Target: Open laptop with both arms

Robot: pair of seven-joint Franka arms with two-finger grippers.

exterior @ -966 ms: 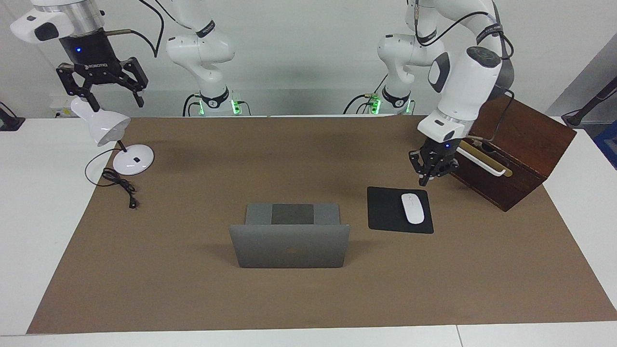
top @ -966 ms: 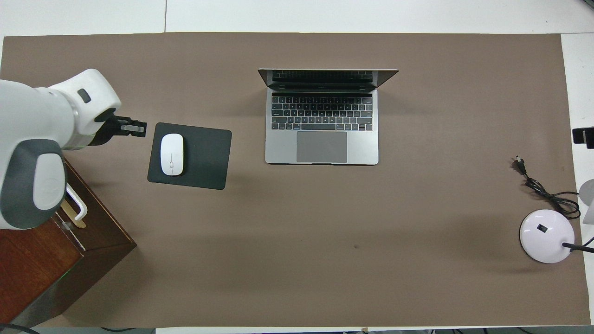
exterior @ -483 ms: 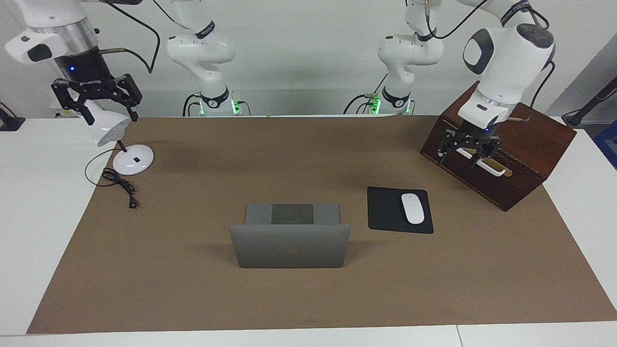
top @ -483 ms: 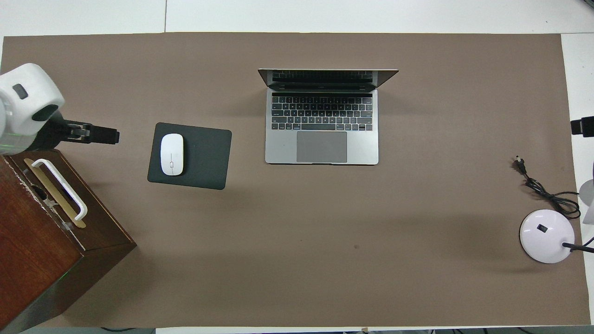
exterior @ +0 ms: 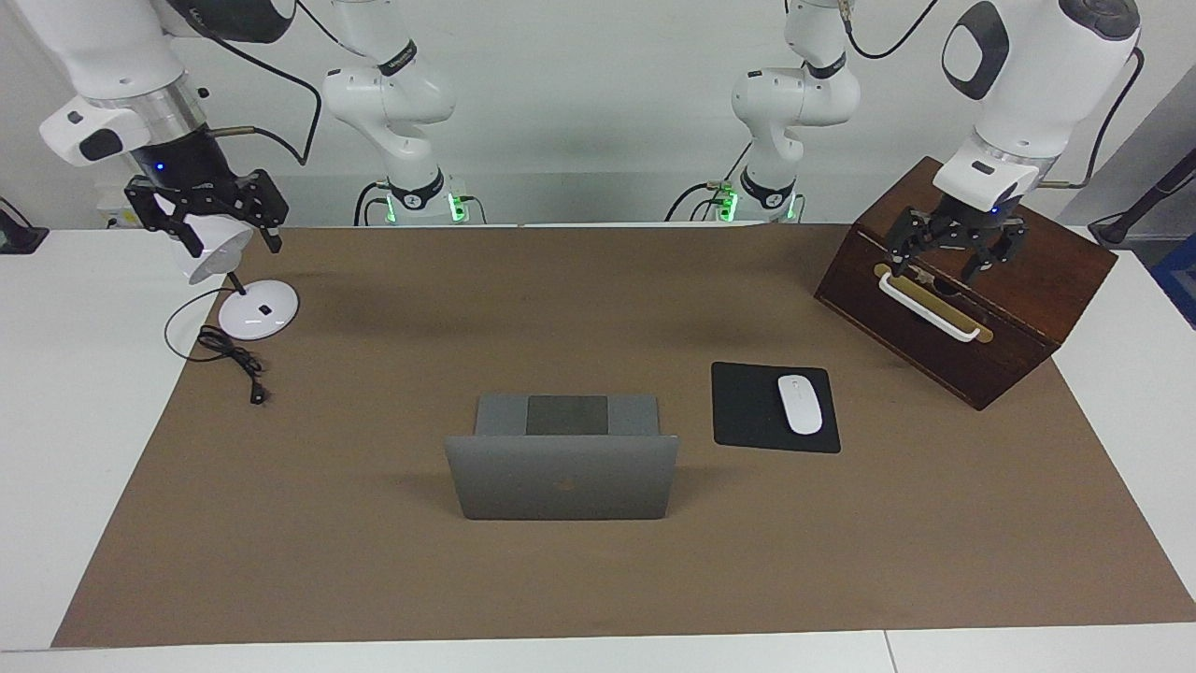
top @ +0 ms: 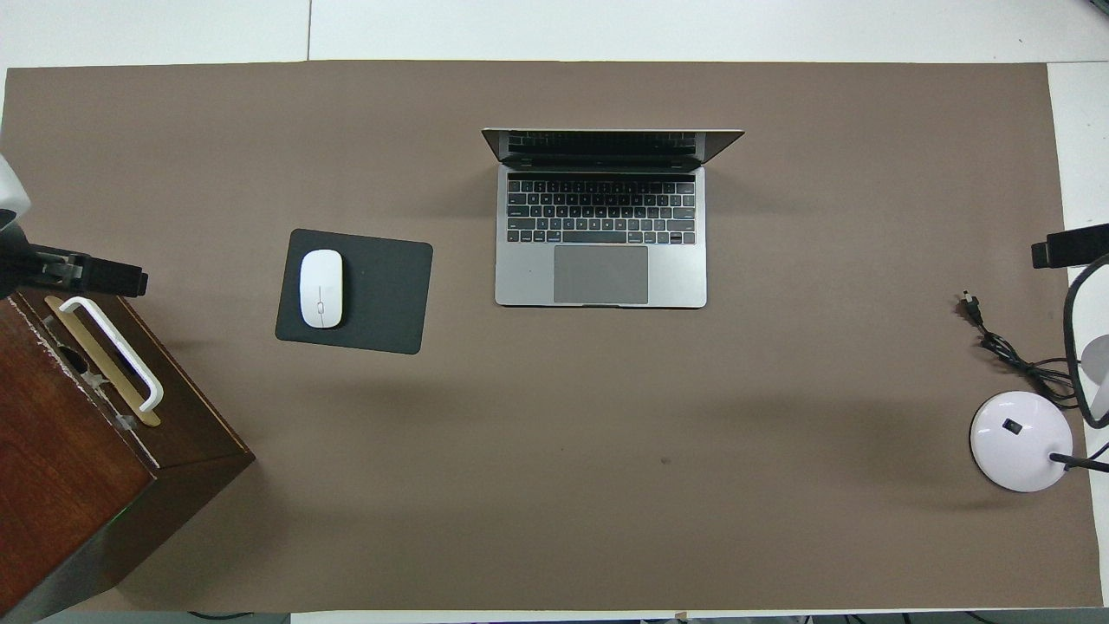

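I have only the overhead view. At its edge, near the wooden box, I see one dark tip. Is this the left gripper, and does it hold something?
Observer: Yes, that is the left gripper, hanging over the wooden box, fingers open and empty.
Operator: And the right gripper?
Observer: It hangs over the head of the lamp, fingers open too.
Operator: How does the laptop lid stand?
Observer: About upright, its outer face with the dark logo untouched.

White mouse (exterior: 800,404) on black pad (exterior: 752,408) — wooden box (exterior: 1018,308), desk lamp (exterior: 259,309) at opposite table ends.
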